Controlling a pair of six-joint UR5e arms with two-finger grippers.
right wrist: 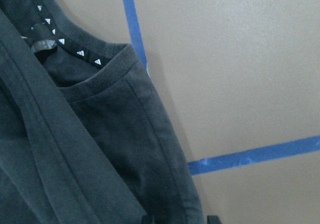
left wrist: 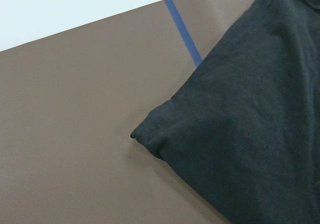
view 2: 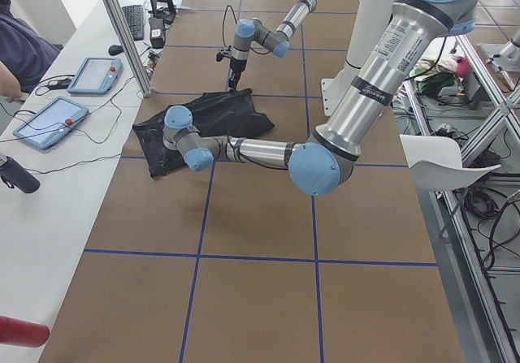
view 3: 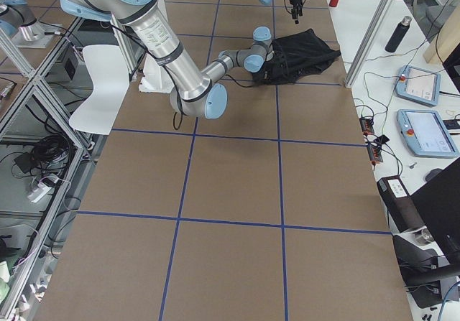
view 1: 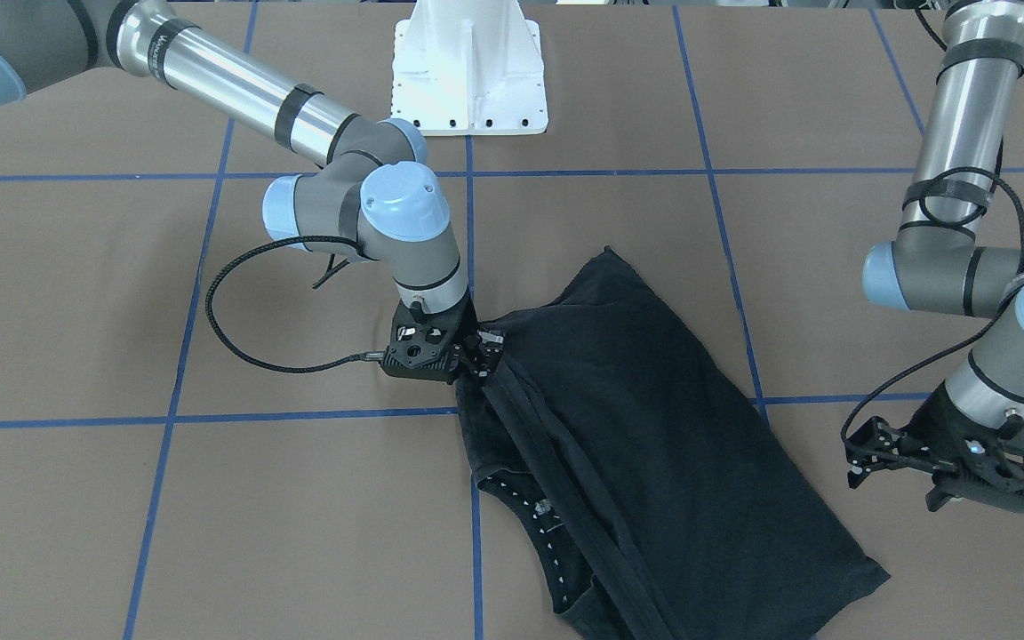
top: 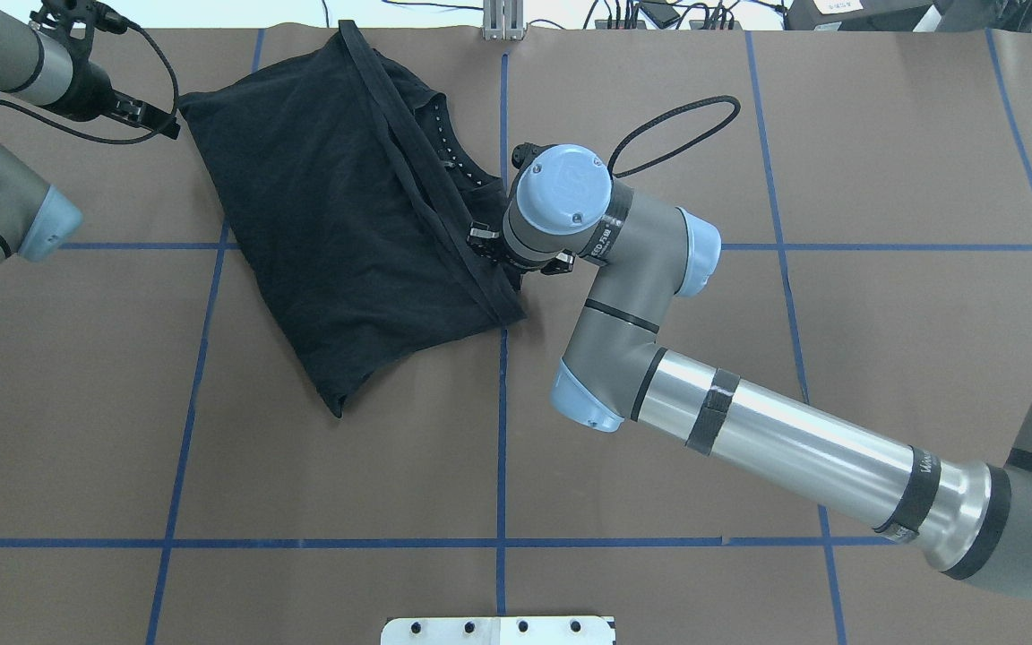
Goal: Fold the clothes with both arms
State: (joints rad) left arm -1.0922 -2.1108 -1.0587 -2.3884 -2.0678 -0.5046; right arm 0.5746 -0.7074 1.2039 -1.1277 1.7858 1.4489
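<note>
Straddles the black T-shirt's [view 1: 654, 418] folded edge on the table [view 1: 299, 533] with right gripper [view 1: 479, 354], tips apart and wrist vertical. Hovers left gripper [top: 153, 118] just beside the shirt's corner; fingers wide apart. Shows white triangles along collar tape [right wrist: 65, 46], no legible wording.

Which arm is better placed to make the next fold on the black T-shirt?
Probably the right. The right arm's fingers are down at the edge of the black short-sleeved T-shirt, near its collar; the left arm's fingers hang over bare brown table, apart from the cloth.
</note>
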